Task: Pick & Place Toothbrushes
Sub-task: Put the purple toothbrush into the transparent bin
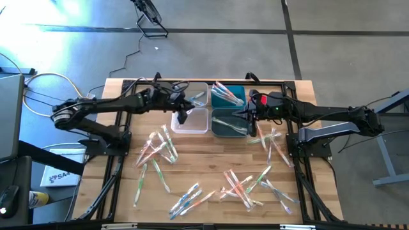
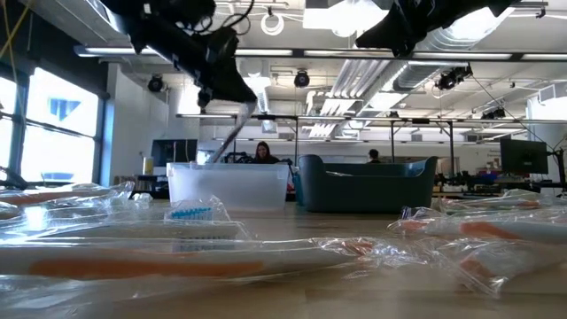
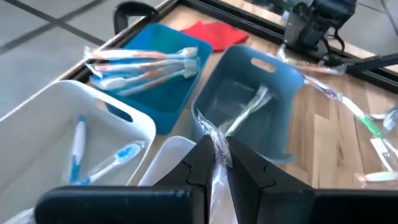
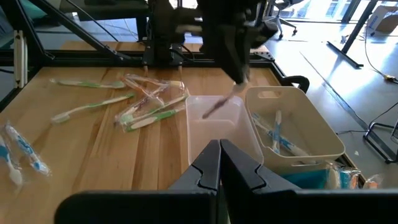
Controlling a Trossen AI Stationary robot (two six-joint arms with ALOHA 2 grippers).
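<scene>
- Above the clear bin (image 1: 190,121), your left hand (image 1: 183,116) pinches a wrapped toothbrush (image 2: 229,139) by its top end; it dangles tilted, its tip over the bin's rim.
- If you let go now, it could catch the wall and tip out onto the desk (image 1: 204,167), or drop into the wrong bin, because four bins sit touching: white (image 3: 56,124) and blue (image 3: 155,81) at 12 o'clock, grey-blue (image 3: 249,102) at 3.
- The crinkly wrapper (image 3: 216,140) may slip between the fingers or cling to them after release.
- Your right hand (image 1: 246,114), pressed together and empty, hangs at the grey-blue bin's edge, near the left arm; a sideways swing risks a bump.
- Loose toothbrushes (image 1: 239,186) lie scattered from 4 to 8 o'clock.
</scene>
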